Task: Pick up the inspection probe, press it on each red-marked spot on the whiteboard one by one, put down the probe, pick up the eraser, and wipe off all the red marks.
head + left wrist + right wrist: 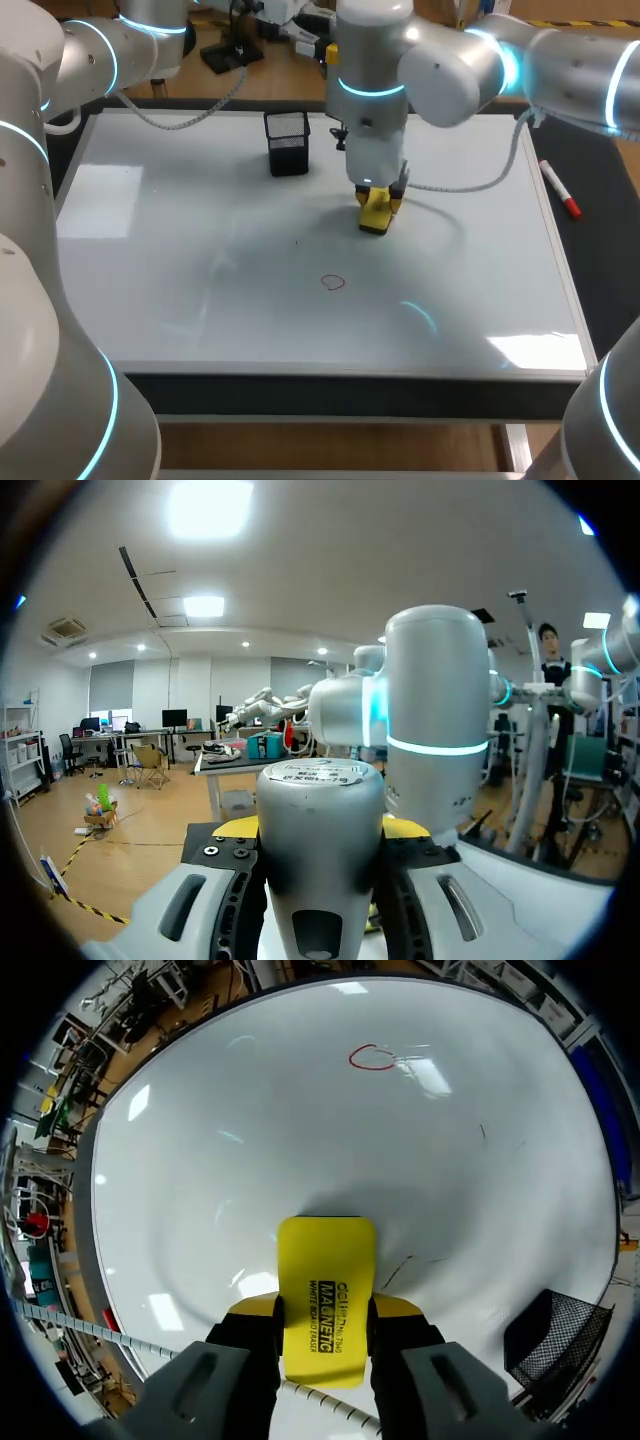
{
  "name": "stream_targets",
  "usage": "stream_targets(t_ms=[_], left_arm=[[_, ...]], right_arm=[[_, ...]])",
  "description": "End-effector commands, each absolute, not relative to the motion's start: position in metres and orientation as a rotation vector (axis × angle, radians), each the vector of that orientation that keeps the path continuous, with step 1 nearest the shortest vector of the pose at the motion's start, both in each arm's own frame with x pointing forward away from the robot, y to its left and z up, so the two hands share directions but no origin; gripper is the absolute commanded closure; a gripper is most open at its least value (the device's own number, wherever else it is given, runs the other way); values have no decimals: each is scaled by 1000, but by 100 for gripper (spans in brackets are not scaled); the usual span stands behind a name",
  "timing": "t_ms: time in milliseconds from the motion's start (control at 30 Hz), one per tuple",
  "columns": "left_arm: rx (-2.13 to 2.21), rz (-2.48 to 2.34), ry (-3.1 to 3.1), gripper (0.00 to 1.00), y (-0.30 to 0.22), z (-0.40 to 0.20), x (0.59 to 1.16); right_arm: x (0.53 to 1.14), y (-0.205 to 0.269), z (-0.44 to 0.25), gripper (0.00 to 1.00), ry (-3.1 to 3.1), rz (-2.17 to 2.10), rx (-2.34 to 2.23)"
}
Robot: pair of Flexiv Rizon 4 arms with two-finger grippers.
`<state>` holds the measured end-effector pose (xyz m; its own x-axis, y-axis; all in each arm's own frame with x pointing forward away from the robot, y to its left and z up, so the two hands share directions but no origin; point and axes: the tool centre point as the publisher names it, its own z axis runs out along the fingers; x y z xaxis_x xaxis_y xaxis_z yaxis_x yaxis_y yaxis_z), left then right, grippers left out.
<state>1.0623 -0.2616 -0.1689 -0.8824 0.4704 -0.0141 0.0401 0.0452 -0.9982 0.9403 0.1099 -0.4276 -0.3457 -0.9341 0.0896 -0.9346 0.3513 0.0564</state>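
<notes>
Glossy whiteboard (200, 300); R pincer (325, 1308) clamps flat yellow eraser (327, 1265); red ring (372, 1057) ahead.

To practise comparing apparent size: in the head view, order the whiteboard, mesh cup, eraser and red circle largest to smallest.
1. whiteboard
2. mesh cup
3. eraser, partly hidden by the right gripper
4. red circle
</notes>
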Motion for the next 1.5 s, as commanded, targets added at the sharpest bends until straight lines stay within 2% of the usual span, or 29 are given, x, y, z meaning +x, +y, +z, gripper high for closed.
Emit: stream_targets(t_ms=[33,567,900,1500], left_arm=[[-651,1800,-1900,100,-262,-170,1070],[-651,1800,-1900,100,-262,-170,1070],[-651,1800,-1900,100,-262,-170,1070],[-651,1800,-1900,100,-262,-170,1070]], right_arm=[[937,97,-422,100,-2536,3,1731],[941,12,-377,100,-2785,55,1402],[929,-39,-376,100,-2877,46,1182],[918,-76,-386,100,-2961,-33,976]])
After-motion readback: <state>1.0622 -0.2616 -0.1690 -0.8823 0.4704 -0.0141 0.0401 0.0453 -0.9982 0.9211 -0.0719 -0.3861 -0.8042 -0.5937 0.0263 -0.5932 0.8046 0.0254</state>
